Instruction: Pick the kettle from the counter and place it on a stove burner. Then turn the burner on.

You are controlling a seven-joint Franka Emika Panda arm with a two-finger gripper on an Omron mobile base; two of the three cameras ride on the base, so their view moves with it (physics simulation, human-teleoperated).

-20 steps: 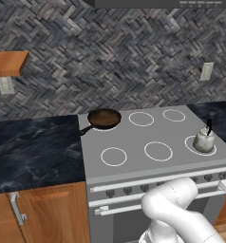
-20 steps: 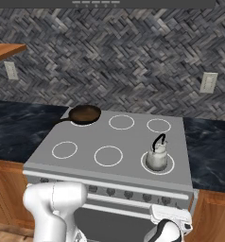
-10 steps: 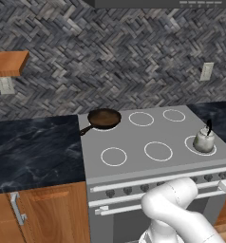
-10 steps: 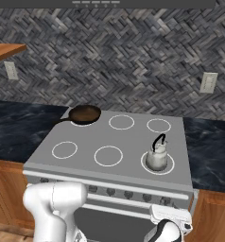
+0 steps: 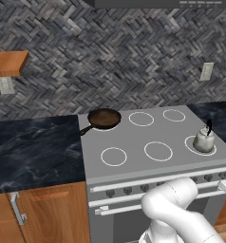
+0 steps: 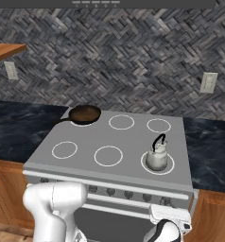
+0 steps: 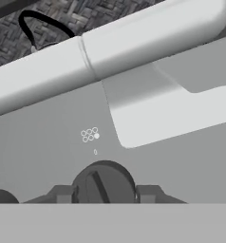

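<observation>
The kettle [image 5: 203, 141] [image 6: 157, 158] stands upright on the front right burner ring of the grey stove [image 5: 134, 137] [image 6: 128, 139]. My gripper [image 7: 105, 193] is low at the stove's front panel, below the kettle. Its two fingers touch either side of a dark round knob [image 7: 104, 182] with a slanted slot. In the hand view the kettle's black arched handle [image 7: 48, 18] rises above the stove's front edge, and the body is hidden. The black marble counter [image 5: 34, 142] [image 6: 20, 125] lies to the left of the stove.
A dark frying pan [image 5: 104, 117] [image 6: 84, 113] sits on the back left burner. More dark knobs [image 6: 128, 194] line the stove front above the oven handle bar. Counter [image 6: 211, 146] continues right of the stove. A wooden shelf [image 5: 8, 62] hangs at the upper left.
</observation>
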